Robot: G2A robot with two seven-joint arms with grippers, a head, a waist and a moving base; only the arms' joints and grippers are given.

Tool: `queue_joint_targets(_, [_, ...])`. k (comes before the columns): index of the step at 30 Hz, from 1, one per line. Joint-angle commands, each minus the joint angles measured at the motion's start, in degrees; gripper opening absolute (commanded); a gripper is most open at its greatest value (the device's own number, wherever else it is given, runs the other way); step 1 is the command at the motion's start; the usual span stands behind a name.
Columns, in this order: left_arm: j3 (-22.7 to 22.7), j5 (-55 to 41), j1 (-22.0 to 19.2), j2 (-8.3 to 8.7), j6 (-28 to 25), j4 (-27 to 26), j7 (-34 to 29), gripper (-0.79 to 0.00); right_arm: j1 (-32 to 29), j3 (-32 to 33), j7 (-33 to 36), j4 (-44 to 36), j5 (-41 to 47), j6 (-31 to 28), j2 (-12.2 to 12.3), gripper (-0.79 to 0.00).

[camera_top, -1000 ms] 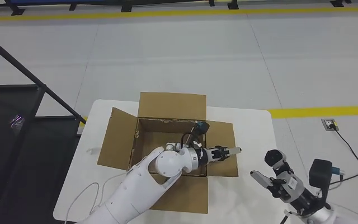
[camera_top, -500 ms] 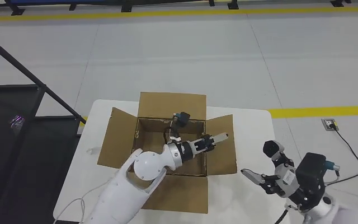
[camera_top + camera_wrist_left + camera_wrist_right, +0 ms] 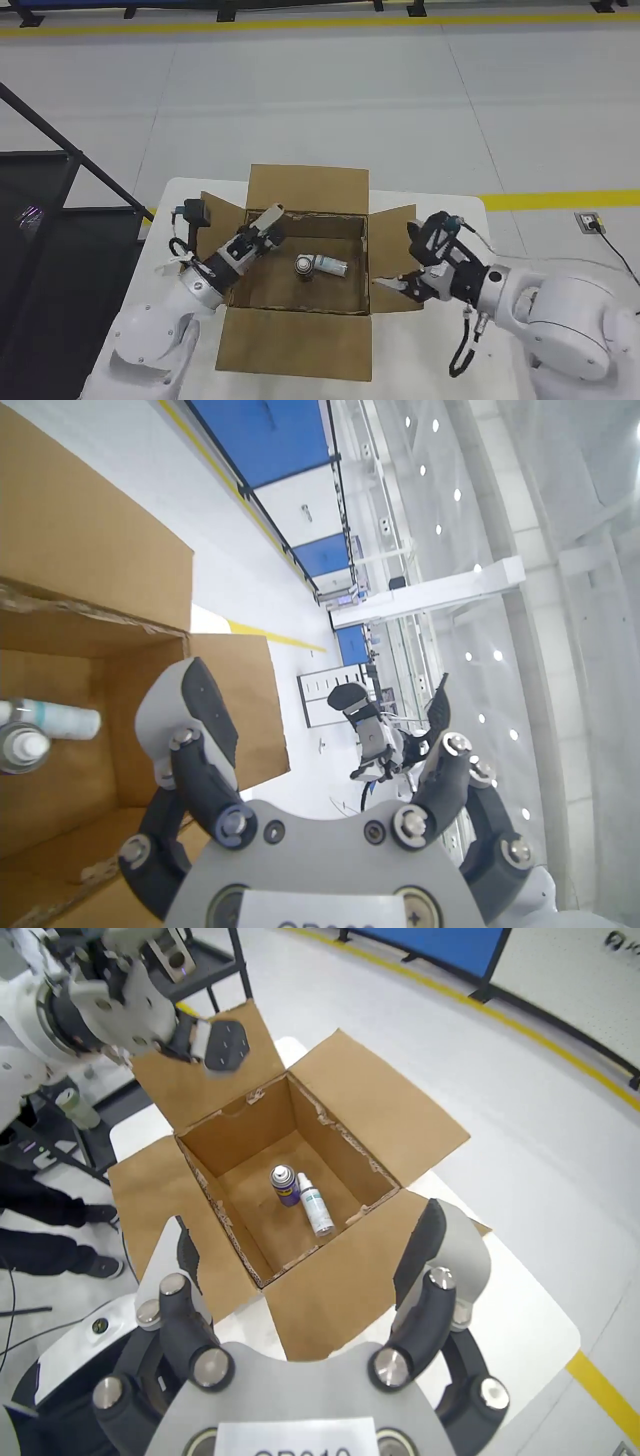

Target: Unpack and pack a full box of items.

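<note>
An open cardboard box [image 3: 308,187] stands on the white table [image 3: 450,220] with all its flaps folded out. On its floor, a spray can [image 3: 302,265] stands next to a white bottle [image 3: 333,267] lying on its side; the right wrist view shows the can [image 3: 283,1185] and the bottle [image 3: 314,1205] together. My left gripper [image 3: 262,230] hovers open over the box's left edge, holding nothing. My right gripper [image 3: 412,262] is open and empty above the right flap. In the left wrist view the open left gripper [image 3: 320,700] faces out past the box [image 3: 75,525].
A black rack [image 3: 40,200] stands close to the table's left side, also in the right wrist view [image 3: 210,973]. Bare tabletop lies right of the box. A yellow line [image 3: 560,200] crosses the floor behind the table's right corner.
My left arm has pulled back from across the box to its left edge. My right arm has come in from the table's near right corner to the box's right flap.
</note>
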Motion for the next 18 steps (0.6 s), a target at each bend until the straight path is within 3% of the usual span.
queue_joint_targets(1, [-4.9,0.7,3.8,0.39,-0.2,-1.5,1.4,0.0,7.1,-6.5,2.7,6.0,0.5,1.1,-0.5,0.0])
queue_joint_targets(6, [-14.0,-2.9,11.8,0.86,-1.8,-3.0,2.7,0.0,20.4,-19.9,4.5,20.9,1.2,3.9,-2.9,0.0])
queue_joint_targets(10, [-19.6,-6.5,16.6,1.03,-3.5,-2.7,2.4,0.0,27.8,-29.0,3.5,32.8,3.5,4.1,-5.4,0.0])
queue_joint_targets(18, [-23.2,-8.7,20.1,1.24,-4.7,-1.2,1.8,0.0,36.6,-44.3,-1.8,48.8,4.9,5.9,-12.0,0.0])
